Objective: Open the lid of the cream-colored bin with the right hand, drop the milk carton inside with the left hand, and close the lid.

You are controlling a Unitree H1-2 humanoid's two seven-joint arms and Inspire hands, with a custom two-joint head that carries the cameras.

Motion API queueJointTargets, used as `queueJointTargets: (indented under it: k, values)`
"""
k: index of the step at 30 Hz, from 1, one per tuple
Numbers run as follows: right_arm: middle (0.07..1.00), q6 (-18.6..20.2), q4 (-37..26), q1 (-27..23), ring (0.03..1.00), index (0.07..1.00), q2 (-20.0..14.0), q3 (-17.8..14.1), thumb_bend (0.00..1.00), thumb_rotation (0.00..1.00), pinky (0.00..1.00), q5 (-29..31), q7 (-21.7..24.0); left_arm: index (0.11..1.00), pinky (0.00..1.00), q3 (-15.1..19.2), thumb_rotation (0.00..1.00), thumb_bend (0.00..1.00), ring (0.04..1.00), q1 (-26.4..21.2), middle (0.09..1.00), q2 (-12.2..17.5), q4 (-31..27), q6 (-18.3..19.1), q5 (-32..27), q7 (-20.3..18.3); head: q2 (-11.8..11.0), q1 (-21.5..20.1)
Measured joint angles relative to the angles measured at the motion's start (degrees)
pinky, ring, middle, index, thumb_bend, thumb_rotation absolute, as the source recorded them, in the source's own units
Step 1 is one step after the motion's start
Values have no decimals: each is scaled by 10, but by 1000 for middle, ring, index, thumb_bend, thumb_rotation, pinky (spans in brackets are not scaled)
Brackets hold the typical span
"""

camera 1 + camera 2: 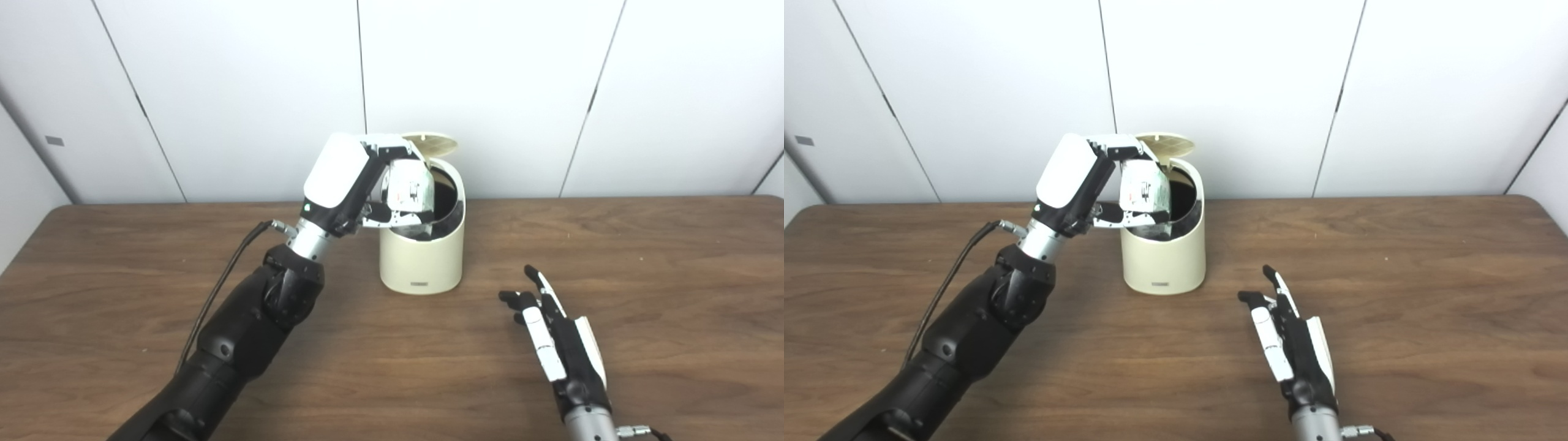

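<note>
Left robot hand [361,184] is clamped round the upright milk carton [411,191], right above the bin [422,257] mouth, so you just let go; right robot hand [551,331] rests spread.

A brown wood-grain table [643,257] with rounded corners fills the lower part of the view. Behind it stands a white panelled wall [490,92] (dark seams between panels), evenly and softly lit.

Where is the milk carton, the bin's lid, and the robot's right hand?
milk carton [411,188]: left eye view, on its printed side.
lid [432,142]: left eye view, on its raised underside.
right hand [1291,343]: right eye view, on the open hand's middle.
</note>
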Motion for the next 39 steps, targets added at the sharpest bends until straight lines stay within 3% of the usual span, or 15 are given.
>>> queueJointTargets:
  k: [4,10,26,29,30,31,32,35,39]
  values:
    - [753,0,0,0,811,934,0,0,455,1000,805,0,0,579,552,10,71,1000,588,11,604,0,-4,0,-5,-28,1,2]
    - [751,0,0,-1,807,930,0,-1,465,1000,809,0,0,612,513,22,129,1000,592,16,640,-2,-10,0,8,-25,1,3]
    - [761,0,0,-1,818,931,-2,-1,447,1000,778,1,1,621,513,29,115,1000,595,16,644,-9,-11,0,18,-8,3,6]
    - [762,0,0,-1,810,932,-4,1,447,1000,758,0,1,596,496,28,43,1000,563,16,607,-9,-11,0,24,-3,4,6]
    - [755,0,0,-1,808,930,-4,1,447,1000,765,0,1,544,481,24,42,767,539,16,580,-8,-11,-1,27,3,4,6]
    - [746,0,0,-1,802,925,-4,1,449,992,774,0,1,510,458,19,17,612,484,16,531,-7,-11,-1,30,14,4,7]
    - [742,0,0,-1,800,921,-4,1,448,984,780,0,1,495,425,11,8,547,468,16,512,-5,-12,-1,30,31,4,7]
    - [735,-1,0,-1,788,925,-3,-1,438,986,788,1,1,462,383,-7,0,486,454,18,497,2,-29,-1,27,70,5,8]
    - [750,-1,0,-4,770,918,-3,-11,391,938,726,14,0,459,361,-14,0,477,444,25,515,13,-68,-3,10,105,6,11]
